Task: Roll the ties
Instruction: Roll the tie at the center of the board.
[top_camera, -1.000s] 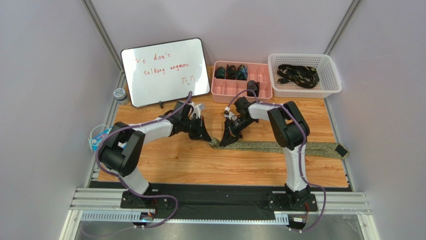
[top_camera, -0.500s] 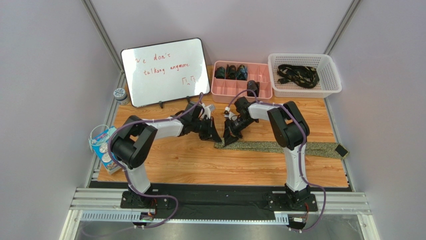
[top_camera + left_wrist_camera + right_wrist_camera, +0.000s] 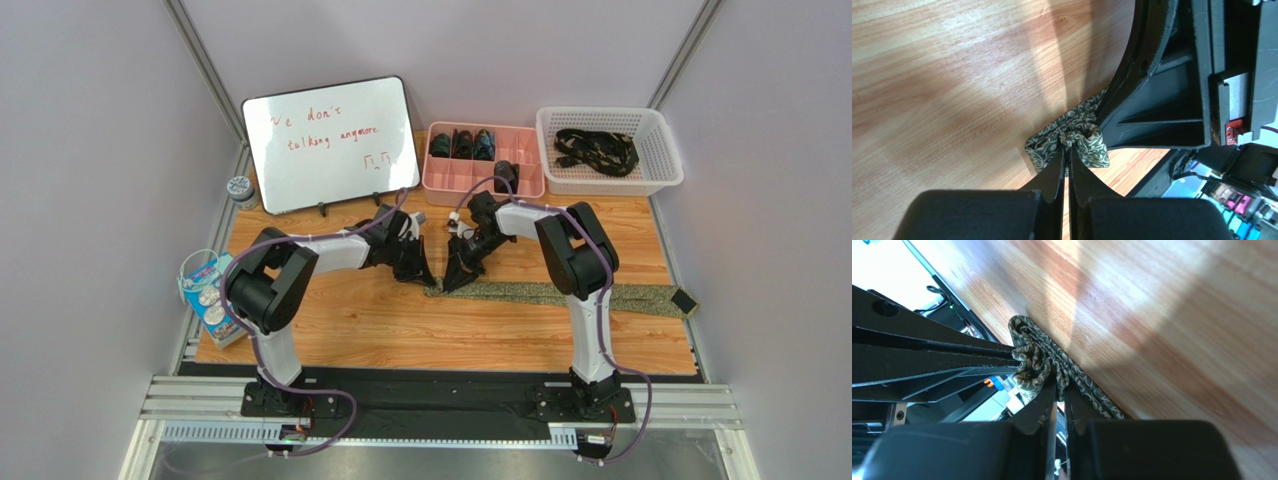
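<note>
An olive-green patterned tie (image 3: 560, 294) lies flat across the wooden table, its black end (image 3: 684, 301) at the right edge. Its left end is bunched into a small fold between my two grippers. My left gripper (image 3: 428, 277) is shut on that bunched end (image 3: 1072, 137). My right gripper (image 3: 450, 278) is shut on the same bunch (image 3: 1038, 362) from the other side. The two grippers face each other, tips nearly touching. Black ties (image 3: 597, 150) lie in the white basket (image 3: 665, 140).
A pink divided tray (image 3: 436, 180) with several rolled ties stands behind the grippers. A whiteboard (image 3: 330, 140) leans at the back left. A small round tin (image 3: 240, 187) and a blue packet (image 3: 205, 290) lie at the left edge.
My left gripper has swung right to meet the right gripper and has shut on the tie's left end. The tie's end has shifted slightly right and bunched up.
</note>
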`<act>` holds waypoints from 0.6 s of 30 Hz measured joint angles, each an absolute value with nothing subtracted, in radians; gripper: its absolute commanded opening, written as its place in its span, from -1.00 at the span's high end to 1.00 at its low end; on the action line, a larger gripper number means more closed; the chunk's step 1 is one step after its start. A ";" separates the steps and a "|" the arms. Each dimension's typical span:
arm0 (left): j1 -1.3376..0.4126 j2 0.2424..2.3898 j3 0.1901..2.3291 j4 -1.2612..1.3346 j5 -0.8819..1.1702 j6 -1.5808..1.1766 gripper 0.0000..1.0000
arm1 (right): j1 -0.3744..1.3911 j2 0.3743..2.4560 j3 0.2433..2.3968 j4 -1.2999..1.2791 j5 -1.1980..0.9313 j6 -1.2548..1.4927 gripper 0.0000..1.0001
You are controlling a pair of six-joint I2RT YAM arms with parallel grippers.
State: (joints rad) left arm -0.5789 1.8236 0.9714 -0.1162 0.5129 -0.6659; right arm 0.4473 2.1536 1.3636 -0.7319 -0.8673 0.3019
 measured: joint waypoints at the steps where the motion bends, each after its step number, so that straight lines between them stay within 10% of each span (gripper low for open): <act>1: -0.580 1.824 0.976 -0.125 0.507 -0.662 1.00 | 0.448 2.154 1.367 -0.737 -0.863 0.297 0.57; 18: -0.600 1.824 1.005 -0.175 0.459 -0.633 1.00 | 0.400 2.053 1.391 -0.856 -0.831 0.233 0.05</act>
State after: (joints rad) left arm -0.6003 1.8236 1.0054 -0.1749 0.4591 -0.6327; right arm 0.4000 2.0529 1.3914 -0.8558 -0.8310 0.2329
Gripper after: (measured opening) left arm 0.006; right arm 0.471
